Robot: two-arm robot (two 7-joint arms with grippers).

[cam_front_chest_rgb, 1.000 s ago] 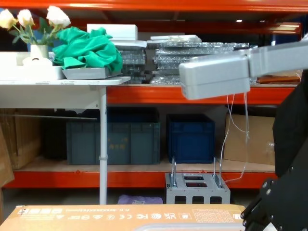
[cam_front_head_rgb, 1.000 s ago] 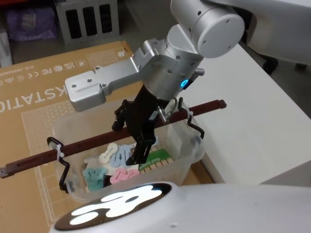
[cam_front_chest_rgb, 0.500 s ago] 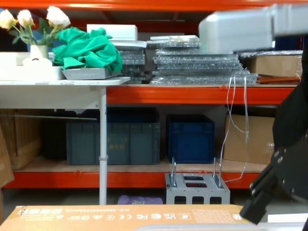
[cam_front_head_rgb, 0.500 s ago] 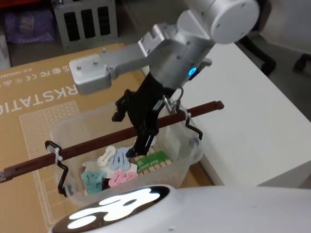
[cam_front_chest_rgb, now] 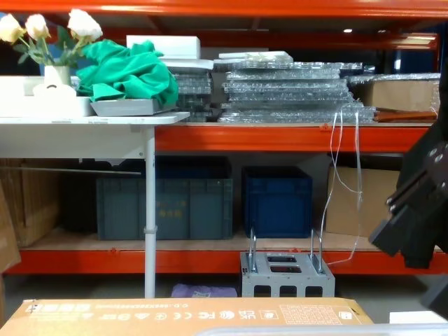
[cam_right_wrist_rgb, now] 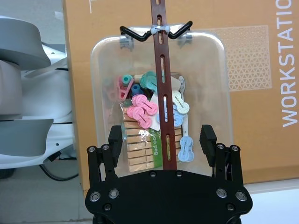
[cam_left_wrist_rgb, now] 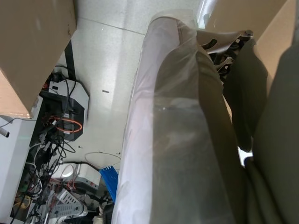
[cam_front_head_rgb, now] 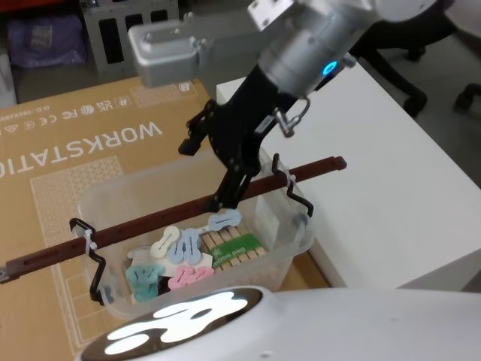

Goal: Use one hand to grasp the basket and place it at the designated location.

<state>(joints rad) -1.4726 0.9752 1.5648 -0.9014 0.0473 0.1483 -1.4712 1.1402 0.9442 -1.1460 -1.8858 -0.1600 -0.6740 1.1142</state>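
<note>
Lifted clear of the bar handle (cam_front_head_rgb: pixel 150 223), the right hand (cam_right_wrist_rgb: pixel 161 134) stands apart; an off-centre regrasp could tilt the basket (cam_front_head_rgb: pixel 113 189).

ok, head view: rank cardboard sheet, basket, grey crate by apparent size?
1. cardboard sheet
2. basket
3. grey crate, but it sits farther back and is cropped by the frame edge, so its real size is unsure.
</note>
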